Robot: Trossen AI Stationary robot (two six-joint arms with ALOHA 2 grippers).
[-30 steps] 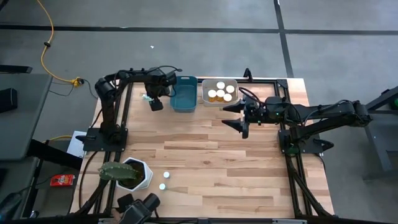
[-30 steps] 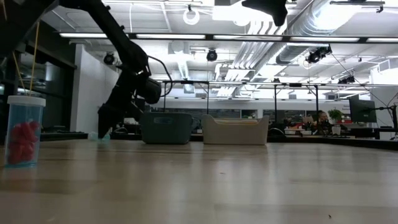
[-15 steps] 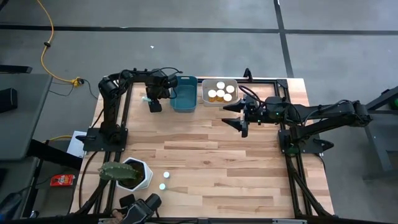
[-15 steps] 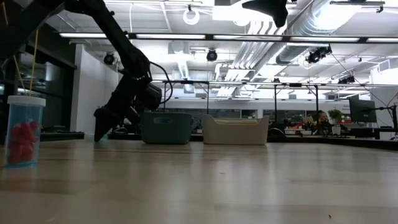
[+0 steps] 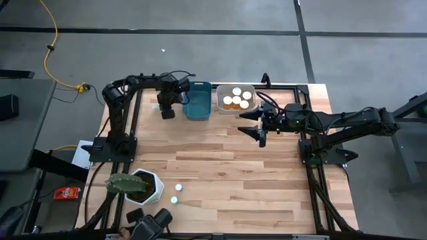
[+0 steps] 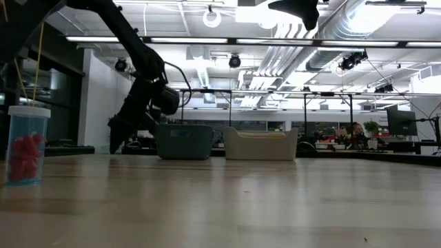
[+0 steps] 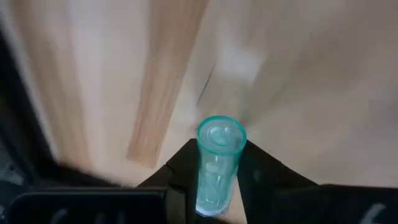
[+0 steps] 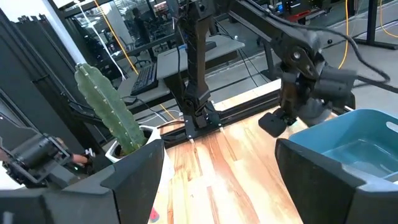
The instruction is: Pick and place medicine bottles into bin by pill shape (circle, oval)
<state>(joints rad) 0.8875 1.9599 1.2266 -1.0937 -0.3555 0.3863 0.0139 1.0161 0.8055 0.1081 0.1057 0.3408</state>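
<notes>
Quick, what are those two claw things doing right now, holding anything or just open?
Left gripper: closed on a teal translucent bottle, beside the blue bin.
Right gripper: open, holding nothing, waiting near the white bin.

Table: pale wood planks, matt. Teal bottle: clear glossy plastic. Blue bin, beige bin: smooth plastic.

Your teal bottle sits clamped between the left arm's fingers, a clear, see-through cylinder pointing out over the wooden surface. Five white-capped amber bottles stand upright in the pale bin — two more white caps lie near the front edge, just beside each other.
</notes>
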